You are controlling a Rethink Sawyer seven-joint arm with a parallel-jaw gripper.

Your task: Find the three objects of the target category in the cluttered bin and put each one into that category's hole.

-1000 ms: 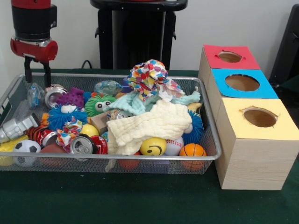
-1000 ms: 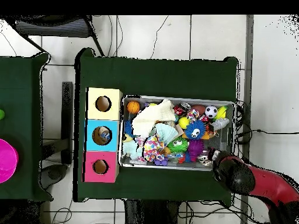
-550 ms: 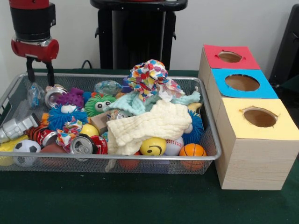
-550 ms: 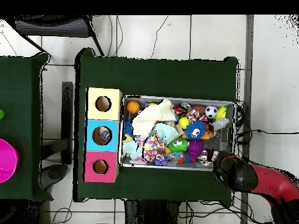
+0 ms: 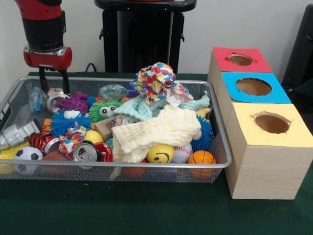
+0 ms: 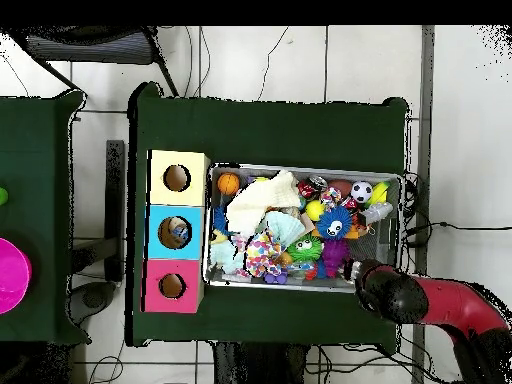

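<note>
Bin [image 5: 217, 128] of wire mesh occupies the table's left and centre, heaped with balls, cans, cloths and fuzzy toys. Right of it stands the sorting box [image 5: 264, 166], its red, blue and yellow holes facing up to accept drops from above. A cream cloth [image 5: 154, 132] lies over the middle, probably hiding items. The gripper [image 5: 54, 81] hangs above the far-left corner, fingers apart and empty, over a crushed can [image 5: 55, 100].
</note>
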